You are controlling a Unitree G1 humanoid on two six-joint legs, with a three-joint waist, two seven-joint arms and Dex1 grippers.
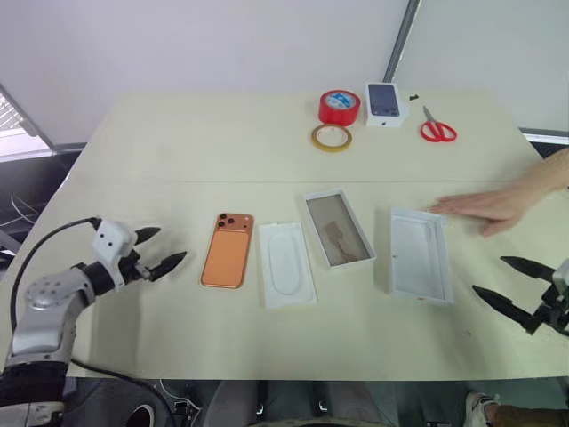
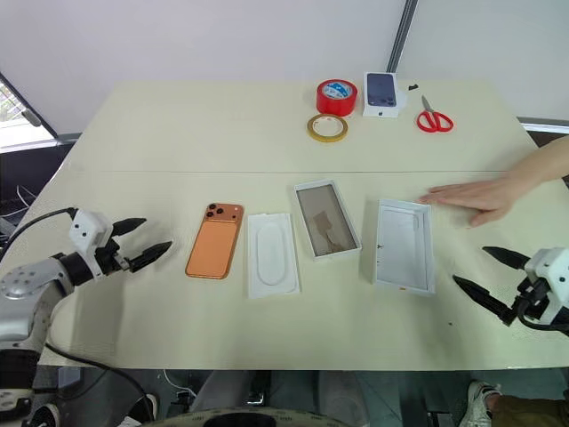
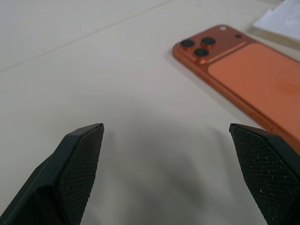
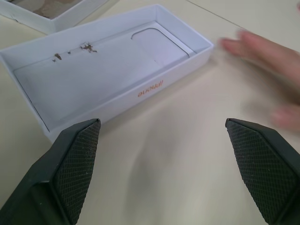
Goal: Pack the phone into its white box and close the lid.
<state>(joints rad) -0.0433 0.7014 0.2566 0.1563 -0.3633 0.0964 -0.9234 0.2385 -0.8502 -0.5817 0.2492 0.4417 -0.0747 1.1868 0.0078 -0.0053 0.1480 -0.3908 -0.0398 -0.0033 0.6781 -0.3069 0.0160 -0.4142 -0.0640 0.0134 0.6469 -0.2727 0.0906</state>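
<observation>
The orange phone [image 1: 228,250] lies face down on the table, camera bump at its far end, and also fills a corner of the left wrist view [image 3: 243,75]. To its right lies a flat white card [image 1: 286,264], then the white box [image 1: 338,229] with a brownish floor, then the lid [image 1: 420,254], open side up and plain white inside [image 4: 108,65]. My left gripper [image 1: 160,251] hovers open just left of the phone, nothing between its fingers. My right gripper [image 1: 507,283] stands open right of the lid, empty.
A person's hand [image 1: 489,206] rests flat on the table beside the lid's far end. At the back stand a red tape roll [image 1: 340,107], a tan tape ring [image 1: 331,137], a small white box with a phone picture [image 1: 385,103] and red scissors [image 1: 436,129].
</observation>
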